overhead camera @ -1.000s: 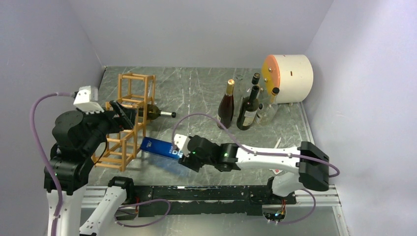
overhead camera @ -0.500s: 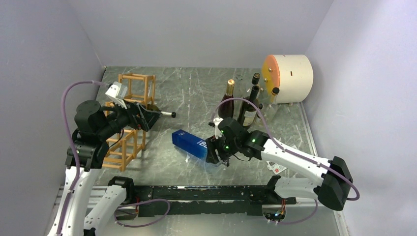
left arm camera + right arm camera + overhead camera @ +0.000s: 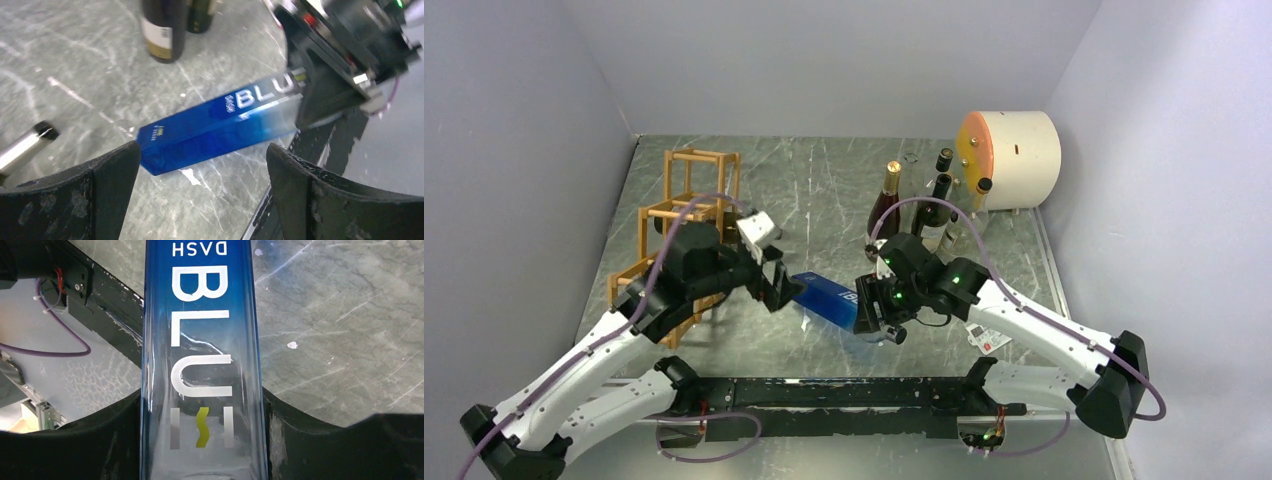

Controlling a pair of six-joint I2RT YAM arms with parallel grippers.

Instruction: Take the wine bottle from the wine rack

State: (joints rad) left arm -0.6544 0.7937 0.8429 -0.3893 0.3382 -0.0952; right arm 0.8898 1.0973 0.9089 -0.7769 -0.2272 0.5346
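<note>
Bottle of blue glass marked DASH BLU (image 3: 824,297), apart from the wine rack (image 3: 686,182), your right gripper (image 3: 866,305) clamped on its clear end, your left gripper (image 3: 786,290) spread wide at its blue end, not touching it.

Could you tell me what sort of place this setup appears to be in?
Probably a robot test cell: plain walls box in a marble-patterned table, two arms sit bolted at its near edge, and a wine rack and bottles serve as props.
</note>
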